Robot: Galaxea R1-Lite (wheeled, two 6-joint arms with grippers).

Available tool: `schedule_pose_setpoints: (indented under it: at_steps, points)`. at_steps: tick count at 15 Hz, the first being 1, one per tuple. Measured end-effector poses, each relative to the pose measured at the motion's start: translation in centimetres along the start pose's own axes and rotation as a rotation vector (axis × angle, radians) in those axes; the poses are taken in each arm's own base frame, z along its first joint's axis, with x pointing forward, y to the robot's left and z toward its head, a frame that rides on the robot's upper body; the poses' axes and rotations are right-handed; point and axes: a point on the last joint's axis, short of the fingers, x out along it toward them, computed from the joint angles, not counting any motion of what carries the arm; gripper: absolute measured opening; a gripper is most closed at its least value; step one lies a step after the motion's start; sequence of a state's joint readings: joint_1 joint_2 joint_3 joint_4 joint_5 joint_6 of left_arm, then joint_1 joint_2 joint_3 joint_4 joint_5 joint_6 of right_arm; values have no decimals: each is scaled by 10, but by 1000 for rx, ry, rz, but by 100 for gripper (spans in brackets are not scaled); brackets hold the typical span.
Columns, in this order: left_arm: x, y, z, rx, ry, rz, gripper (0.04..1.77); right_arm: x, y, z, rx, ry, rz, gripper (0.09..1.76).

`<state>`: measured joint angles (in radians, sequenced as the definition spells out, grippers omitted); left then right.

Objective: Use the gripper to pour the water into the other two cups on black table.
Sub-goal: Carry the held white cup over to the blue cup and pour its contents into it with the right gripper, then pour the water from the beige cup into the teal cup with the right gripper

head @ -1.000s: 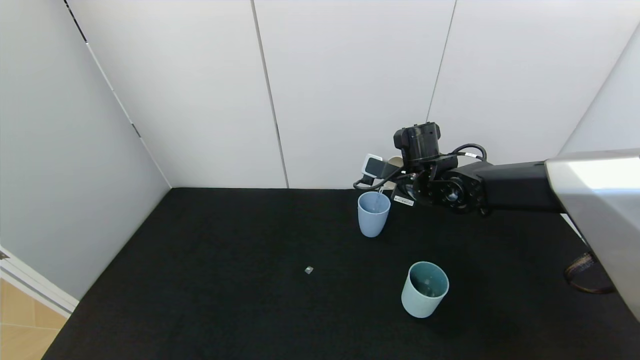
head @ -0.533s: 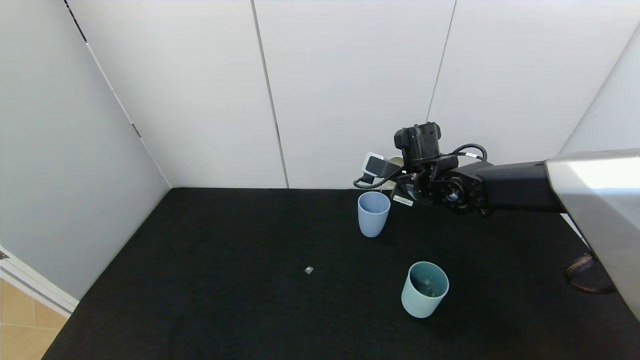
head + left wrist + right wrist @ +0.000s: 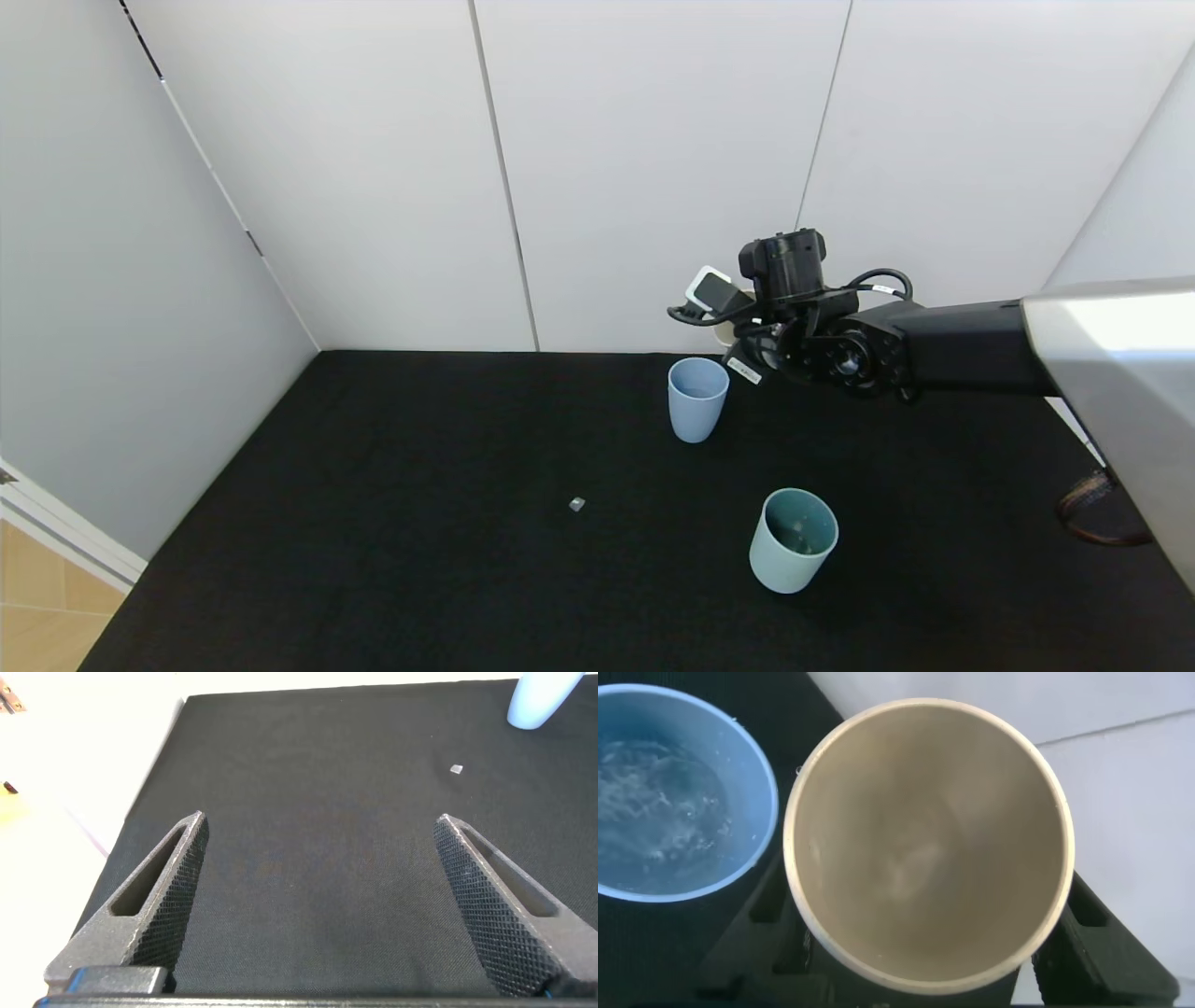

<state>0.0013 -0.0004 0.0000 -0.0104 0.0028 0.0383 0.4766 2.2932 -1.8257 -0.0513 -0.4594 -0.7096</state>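
Two cups are waiting on the black surface: the periwinkle cup toward the far edge, the teal cup nearer the front right. Right hand is pinching the beige cup tight, hovering just beside the periwinkle one, where water is rippling. Beige interior is looking nearly drained. The pour into the periwinkle cup seems about finished; the next move, I'd judge, is drawing the beige cup back to the right, away from it. Left hand is idling well above the table, fingers spread wide.
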Motion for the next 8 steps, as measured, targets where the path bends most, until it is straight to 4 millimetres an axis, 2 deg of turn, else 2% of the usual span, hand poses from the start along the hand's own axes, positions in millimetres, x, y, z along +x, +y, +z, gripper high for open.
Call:
schedule_pose_setpoints:
  at_steps: [4,8]
  points:
    - [0,0,0,0,0,0,172,-11,-12,-8,48,-5,28,128]
    - [0,0,0,0,0,0,172,-39,-29,-24,105,0,64,128]
